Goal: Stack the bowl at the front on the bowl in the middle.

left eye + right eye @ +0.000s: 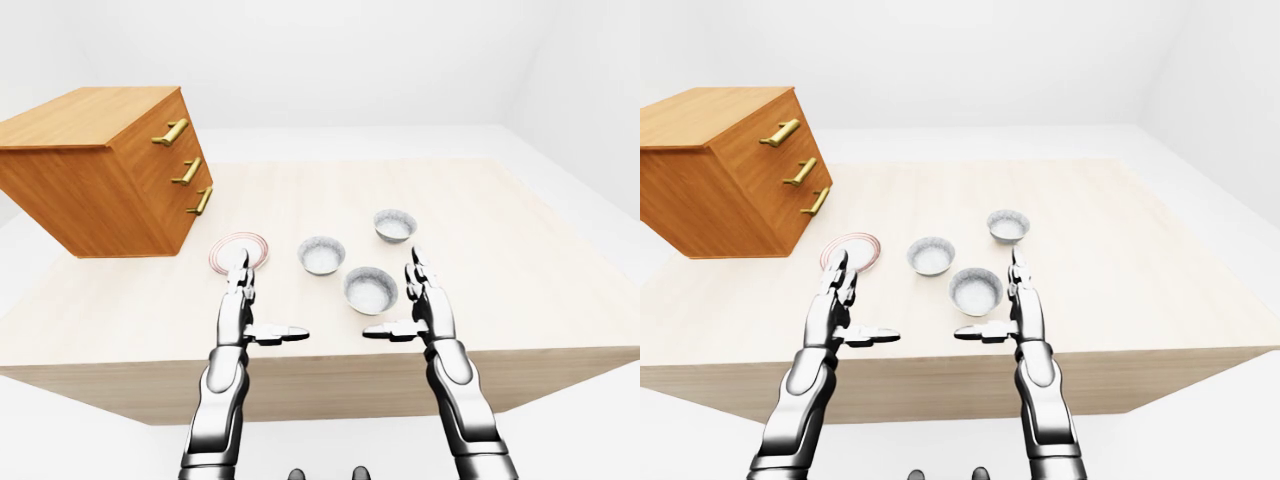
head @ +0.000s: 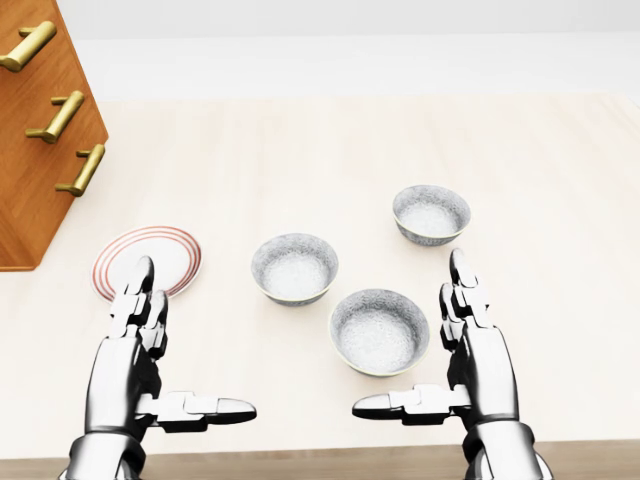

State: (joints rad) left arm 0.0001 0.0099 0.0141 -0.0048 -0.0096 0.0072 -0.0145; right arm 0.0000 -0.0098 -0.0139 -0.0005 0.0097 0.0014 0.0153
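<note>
Three grey speckled bowls stand on the pale wooden table (image 2: 330, 150). The nearest bowl (image 2: 379, 331) lies lowest in the head view, the middle bowl (image 2: 294, 268) sits up and to its left, and the third bowl (image 2: 431, 214) is up and to the right. My right hand (image 2: 425, 350) stands open just right of the nearest bowl, fingers pointing up, thumb stretched left below the bowl, not touching it. My left hand (image 2: 175, 350) is open too, low at the left, holding nothing.
A white plate with red rings (image 2: 170, 255) lies on the table, partly behind my left fingers. A wooden chest of drawers (image 1: 110, 165) with brass handles stands at the table's upper left. The table's near edge (image 1: 330, 365) runs under both wrists.
</note>
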